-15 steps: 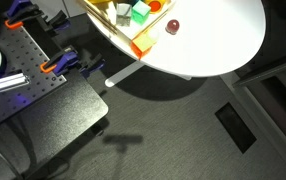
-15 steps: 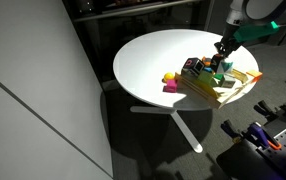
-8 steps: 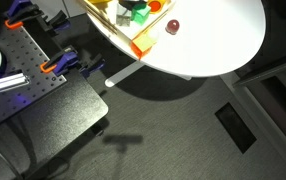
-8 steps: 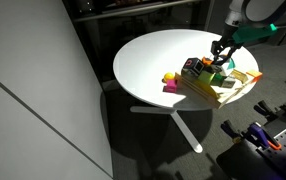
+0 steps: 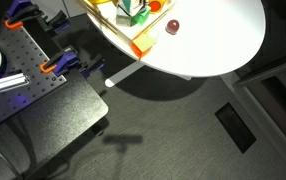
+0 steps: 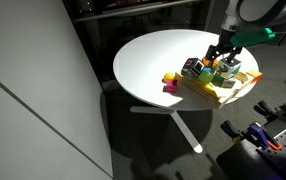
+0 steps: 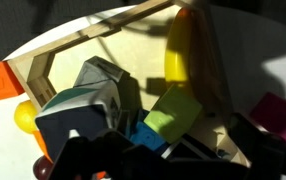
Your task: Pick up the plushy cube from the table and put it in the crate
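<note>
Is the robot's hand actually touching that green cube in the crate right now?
Cannot tell. In the wrist view the hand sits right below the green cube, but dark blur hides any contact or gap.

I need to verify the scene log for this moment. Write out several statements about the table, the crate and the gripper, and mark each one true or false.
1. The crate sits on the white table. True.
2. The crate is empty. False: several coloured cubes lie in it.
3. The gripper hangs above the crate. True.
4. The table top is square. False: it is round.
5. A pink item lies on the table outside the crate. True.
</note>
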Available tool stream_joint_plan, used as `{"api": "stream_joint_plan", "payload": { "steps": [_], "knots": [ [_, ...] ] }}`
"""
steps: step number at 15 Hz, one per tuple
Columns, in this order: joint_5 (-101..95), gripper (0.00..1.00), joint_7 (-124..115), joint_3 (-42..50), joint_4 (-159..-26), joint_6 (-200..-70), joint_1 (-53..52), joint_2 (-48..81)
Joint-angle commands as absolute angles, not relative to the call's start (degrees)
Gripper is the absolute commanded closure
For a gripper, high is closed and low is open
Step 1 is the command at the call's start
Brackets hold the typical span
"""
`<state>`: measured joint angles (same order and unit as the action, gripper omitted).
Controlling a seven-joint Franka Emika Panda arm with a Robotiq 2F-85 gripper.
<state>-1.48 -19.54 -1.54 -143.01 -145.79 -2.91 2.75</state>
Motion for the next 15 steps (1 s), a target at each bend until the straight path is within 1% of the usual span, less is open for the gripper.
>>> {"api": "stream_joint_plan", "payload": {
  "steps": [1, 7, 15],
  "knots": [
    [2.4, 0.0, -15.5, -2.6, -143.7, -140.1, -3.3, -0.2],
    [3.8, 0.0, -13.3, -3.5, -144.0, -131.2, -3.9, -3.9],
    [4.2, 0.0, -12.6, -4.3, -147.2, -133.9, -4.6, -10.2]
  ]
}}
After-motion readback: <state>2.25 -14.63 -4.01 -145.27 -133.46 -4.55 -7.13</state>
